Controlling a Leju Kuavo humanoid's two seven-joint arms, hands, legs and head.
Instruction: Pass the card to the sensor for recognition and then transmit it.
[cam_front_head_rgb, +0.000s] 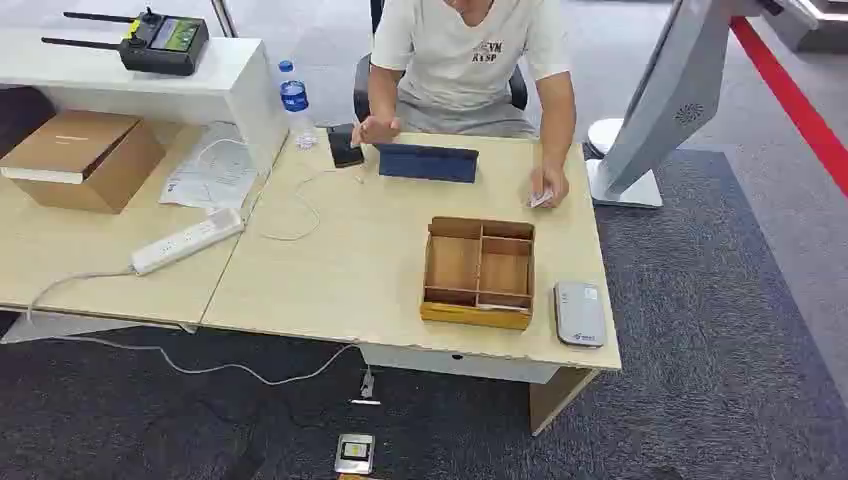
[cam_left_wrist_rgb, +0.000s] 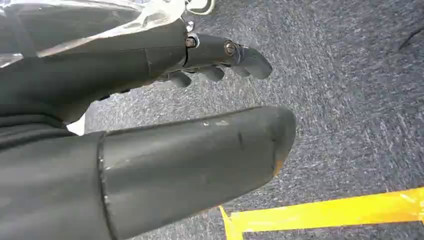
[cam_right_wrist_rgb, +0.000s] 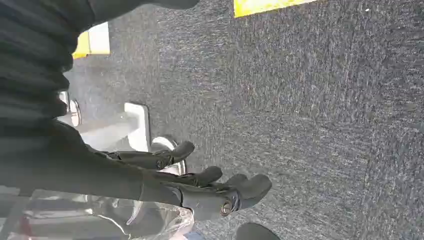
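Left robot hand (cam_left_wrist_rgb: 200, 100) and right robot hand (cam_right_wrist_rgb: 200, 185) hang above grey carpet (cam_right_wrist_rgb: 310, 100), fingers apart, holding nothing.

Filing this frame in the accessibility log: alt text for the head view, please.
A seated person at the far side of a light wooden table holds a small card in one hand. Nearer the camera sit a wooden divided tray and a grey card reader; a folded blue tablet case lies before the person.
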